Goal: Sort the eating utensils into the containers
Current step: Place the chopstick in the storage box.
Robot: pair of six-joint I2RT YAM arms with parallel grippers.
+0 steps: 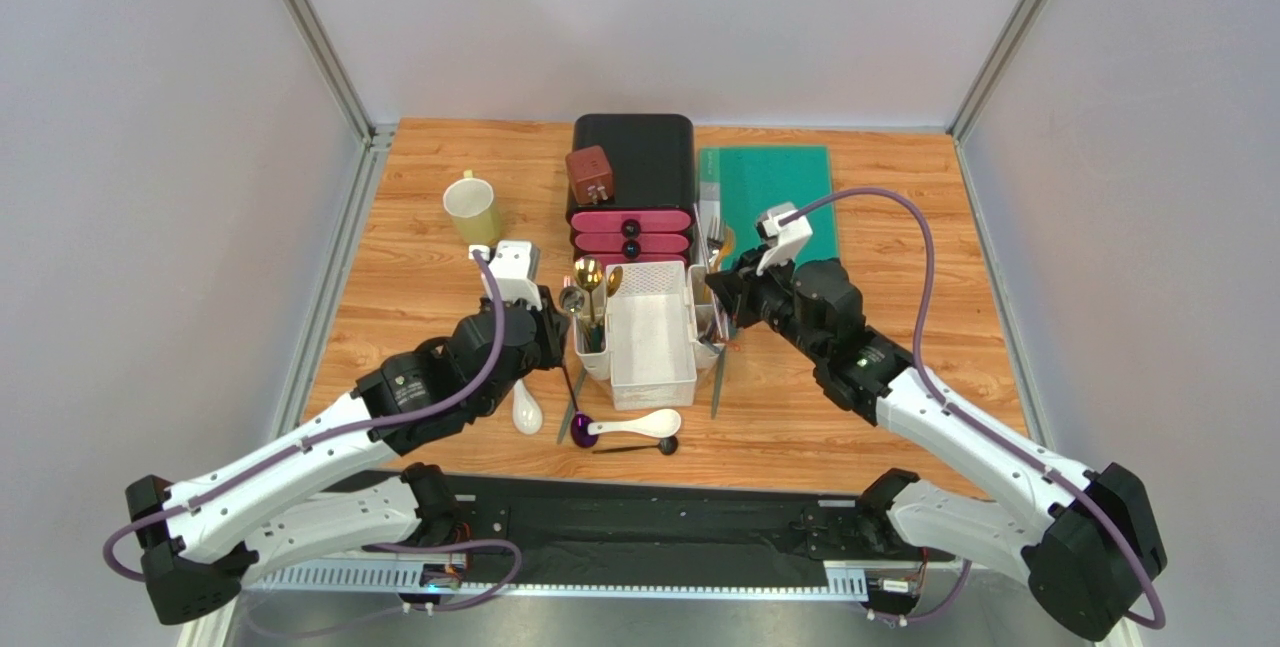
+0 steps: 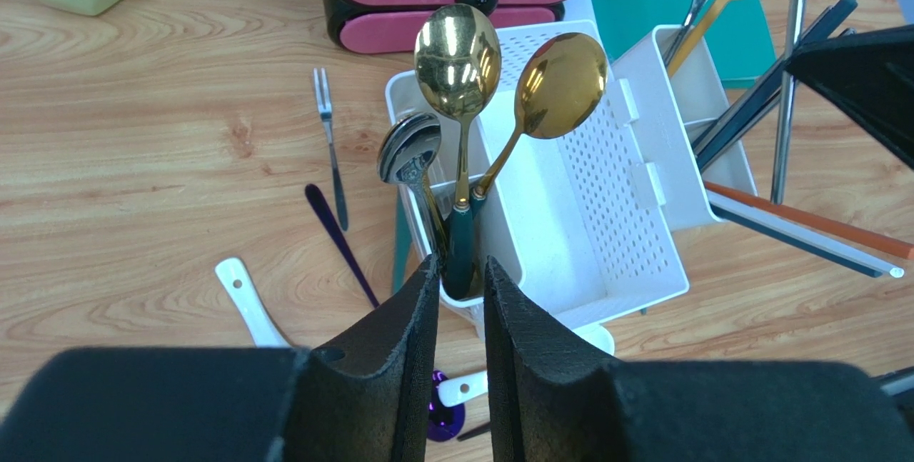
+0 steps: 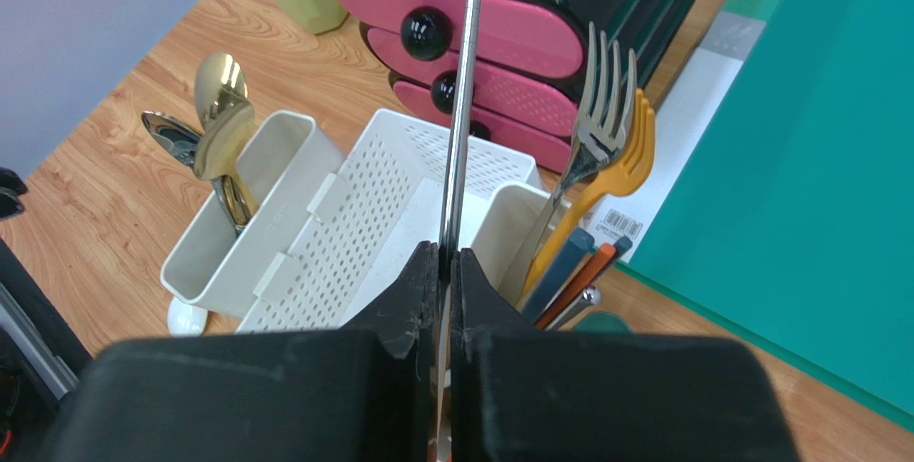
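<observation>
Silver chopstick point(image 3: 461, 109) is pinched tight in the right end effector point(image 3: 448, 253), by the right bin point(image 3: 496, 221) with forks point(image 3: 601, 109). Next, I think, it goes down into that bin. The left end effector point(image 2: 461, 269) is open a little.

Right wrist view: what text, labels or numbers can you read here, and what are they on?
On the teal sheet: one short printed line near its left edge, rotated and too blurred to read.
On the pale strip beside it: a barcode sticker, digits too small to read.
No other writing shows in this view.
</observation>
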